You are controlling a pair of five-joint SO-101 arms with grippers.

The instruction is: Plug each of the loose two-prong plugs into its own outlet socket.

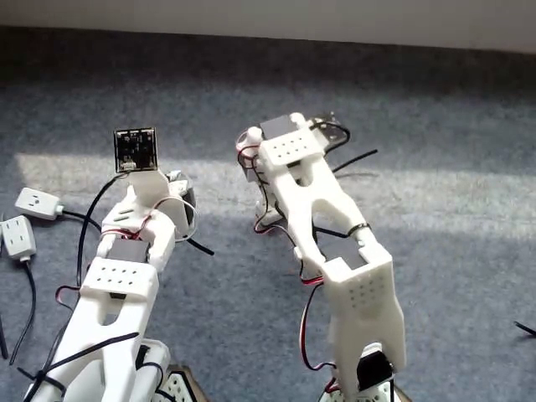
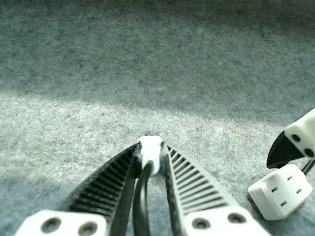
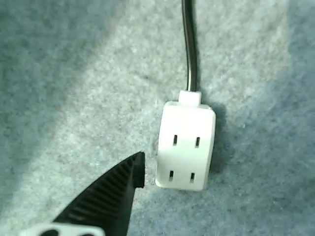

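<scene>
My left gripper (image 2: 151,166) is shut on a small white two-prong plug (image 2: 150,147), whose black cord (image 2: 141,206) runs back between the ribbed fingers; it hangs just over the grey carpet. A white outlet socket (image 2: 280,192) lies on the carpet off to one side of it, with the other arm's black fingertip (image 2: 288,147) close above. In the right wrist view the same kind of white outlet block (image 3: 187,153) lies slots up with its black cord (image 3: 189,44) leading away. One black finger (image 3: 115,194) of my right gripper sits just beside the block, with nothing held.
Two more white outlet blocks (image 1: 38,203) (image 1: 18,237) lie at the far left of the carpet, each on a black cord. Both arms (image 1: 126,276) (image 1: 335,243) stretch across the middle. A black cord (image 1: 356,159) trails past the right arm.
</scene>
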